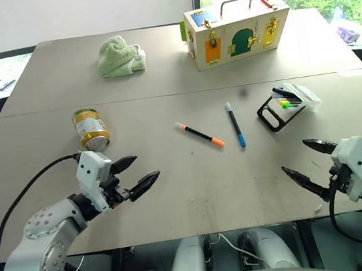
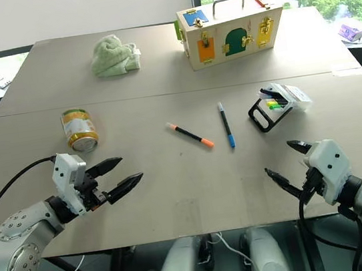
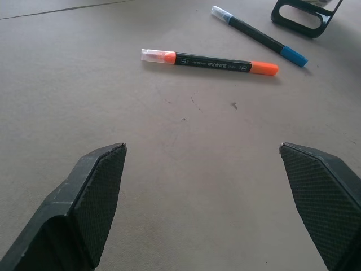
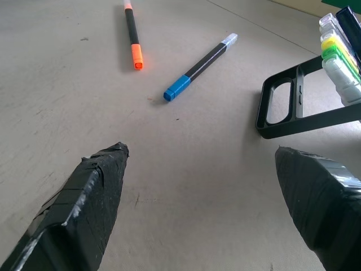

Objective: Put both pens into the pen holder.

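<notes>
Opening step, nothing picked yet. Slim black pen with orange cap [image 1: 199, 135] and slim black pen with blue cap [image 1: 235, 124] lying side by side, apart, mid grey tabletop [image 1: 176, 197]. Clear plastic pen holder on black looped frame [image 1: 287, 104] near, toward right. Left pincer [image 1: 140, 172] and right pincer [image 1: 310, 160] spread wide, empty, hovering short of pens. Next: probably reach, descend over one barrel, clench.

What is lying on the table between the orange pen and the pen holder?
The blue pen lies between the orange pen and the pen holder, apart from both, on the table; the left eye view shows it.
</notes>
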Robot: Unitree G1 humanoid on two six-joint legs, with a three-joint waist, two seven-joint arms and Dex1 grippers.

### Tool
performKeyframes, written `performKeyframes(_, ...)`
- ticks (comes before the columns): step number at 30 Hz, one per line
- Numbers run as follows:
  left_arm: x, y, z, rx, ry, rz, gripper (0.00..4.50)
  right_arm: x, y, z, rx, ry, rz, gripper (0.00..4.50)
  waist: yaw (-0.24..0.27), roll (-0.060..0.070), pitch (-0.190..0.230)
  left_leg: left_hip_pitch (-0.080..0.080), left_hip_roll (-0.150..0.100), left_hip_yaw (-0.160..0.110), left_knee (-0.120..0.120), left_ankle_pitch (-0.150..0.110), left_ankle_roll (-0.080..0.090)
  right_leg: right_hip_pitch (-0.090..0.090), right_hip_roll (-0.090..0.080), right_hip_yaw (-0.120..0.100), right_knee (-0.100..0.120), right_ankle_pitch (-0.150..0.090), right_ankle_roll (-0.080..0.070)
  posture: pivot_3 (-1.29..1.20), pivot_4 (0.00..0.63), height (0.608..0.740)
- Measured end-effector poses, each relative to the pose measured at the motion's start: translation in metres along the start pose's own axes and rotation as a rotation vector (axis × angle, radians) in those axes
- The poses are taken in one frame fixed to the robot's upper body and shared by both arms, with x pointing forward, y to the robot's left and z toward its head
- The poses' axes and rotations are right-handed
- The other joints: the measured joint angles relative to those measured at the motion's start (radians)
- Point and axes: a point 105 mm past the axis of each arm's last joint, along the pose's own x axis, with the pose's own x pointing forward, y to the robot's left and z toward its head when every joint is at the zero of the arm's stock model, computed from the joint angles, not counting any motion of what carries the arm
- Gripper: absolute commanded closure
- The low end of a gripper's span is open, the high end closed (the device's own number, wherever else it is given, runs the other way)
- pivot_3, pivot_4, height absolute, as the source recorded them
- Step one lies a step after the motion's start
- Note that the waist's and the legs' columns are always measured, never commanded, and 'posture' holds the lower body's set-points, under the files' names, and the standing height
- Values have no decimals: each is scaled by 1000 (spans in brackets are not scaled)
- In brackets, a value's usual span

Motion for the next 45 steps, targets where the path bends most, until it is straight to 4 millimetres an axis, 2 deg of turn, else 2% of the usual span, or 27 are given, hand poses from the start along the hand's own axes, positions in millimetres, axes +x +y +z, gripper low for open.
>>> performKeyframes(4, 1, -1, 2, -13, -4, -10, 0, 7, -3, 7, 7, -18, -8, 53, -3, 0, 0, 0, 0, 0, 0, 0, 0, 0, 0, 0, 0, 0, 0, 0, 150, 740)
performKeyframes(6, 5, -7, 14, -3, -31, -48, 0, 25, -2, 24, -7, -2, 19, 53, -7, 1, 0, 0, 0, 0, 1, 0, 0, 0, 0, 0, 1, 0, -1, 0, 150, 740)
performKeyframes(9, 7, -13, 27, 56, -41, -82, 0, 41, -1, 36, -56, 102, 21, 53, -2, 0, 0, 0, 0, 0, 1, 0, -1, -1, -1, -1, 1, -1, -3, 0, 150, 740)
performKeyframes(13, 9, -15, 38, 104, -52, -102, 0, 67, 6, 56, 73, 130, 101, 53, -3, 0, 0, -1, 0, 0, 0, 2, -4, -1, 0, -1, 1, 2, -3, 0, 150, 740)
performKeyframes(14, 10, -16, 42, 120, -56, -110, 0, 81, 11, 66, 138, 134, 140, 53, -6, 0, 0, -1, 0, 1, 0, 3, -4, -1, 0, -1, 1, 3, -4, 0, 150, 740)
performKeyframes(16, 11, -15, 45, 131, -60, -111, 0, 92, 11, 72, 180, 150, 151, 53, -7, 0, 0, -1, 0, 1, 0, 3, -4, -1, 0, -1, 2, 3, -4, 0, 150, 740)
performKeyframes(17, 10, -13, 48, 144, -62, -99, 0, 122, -1, 72, 269, 267, 69, 53, -6, 0, 0, -2, 0, 3, 1, 5, 0, -1, -1, 0, 1, 4, -3, 0, 150, 740)
performKeyframes(19, 10, -16, 48, 157, -60, -105, 0, 147, -13, 77, 283, 355, -13, 53, -14, 0, 0, -5, -1, 4, 1, 5, 1, -5, -1, 0, 2, 4, -3, 0, 150, 740)
performKeyframes(23, 11, -25, 40, 161, -36, -129, 0, 188, -17, 94, 413, 449, -91, 53, -25, 0, 0, -5, -1, 5, 1, 6, 1, -5, -1, 0, 7, 4, -3, 0, 150, 740)
performKeyframes(26, 11, -30, 43, 184, -51, -148, 0, 200, -23, 91, 506, 557, -137, 53, -25, 0, 0, -5, -2, 5, 1, 6, 1, -5, -2, 0, 7, 4, -3, 0, 150, 740)
performKeyframes(30, 8, -37, 44, 226, -52, -202, 0, 202, -36, 90, 566, 651, -191, 53, -31, 0, 0, -5, -2, 6, 1, 6, 1, -6, -2, 0, 7, 4, -3, 0, 150, 740)
performKeyframes(34, 5, -41, 44, 246, -55, -236, 0, 204, -36, 76, 576, 738, -206, 53, -34, 0, 0, -4, -2, 6, -1, 6, 1, -6, -2, 1, 7, 4, -3, 0, 150, 740)
performKeyframes(37, 5, -41, 45, 257, -56, -241, 0, 210, -34, 67, 562, 773, -222, 840, -35, 0, 0, -4, -2, 7, -1, 6, 1, -6, -2, 1, 7, 4, -3, 0, 150, 740)
performKeyframes(38, 5, -41, 45, 258, -57, -240, 0, 214, -33, 69, 552, 765, -227, 1241, -38, 0, 0, -4, -2, 7, -1, 6, 1, -6, -2, 2, 7, 4, -3, 0, 150, 740)
performKeyframes(39, 5, -41, 45, 258, -59, -238, 0, 219, -32, 70, 548, 755, -224, 1917, -44, 0, 0, -4, -2, 7, -1, 6, 1, -6, -2, 2, 7, 4, -3, 0, 150, 740)
performKeyframes(40, 5, -41, 45, 258, -60, -238, 0, 221, -31, 70, 543, 751, -226, 2081, -47, 0, 0, -3, -2, 7, -1, 6, 1, -6, -2, 2, 7, 4, -3, 0, 150, 740)
performKeyframes(44, 4, -41, 40, 235, -62, -219, 0, 231, -28, 71, 509, 730, -231, 4037, -57, 0, 0, -2, -2, 7, -1, 6, 1, -6, -1, 2, 8, 4, -3, 0, 150, 740)
performKeyframes(45, 4, -41, 39, 232, -61, -218, 0, 233, -28, 71, 497, 726, -228, 4298, -59, 0, -1, -1, -2, 8, -2, 6, 1, -5, -1, 3, 8, 4, -3, 0, 150, 740)
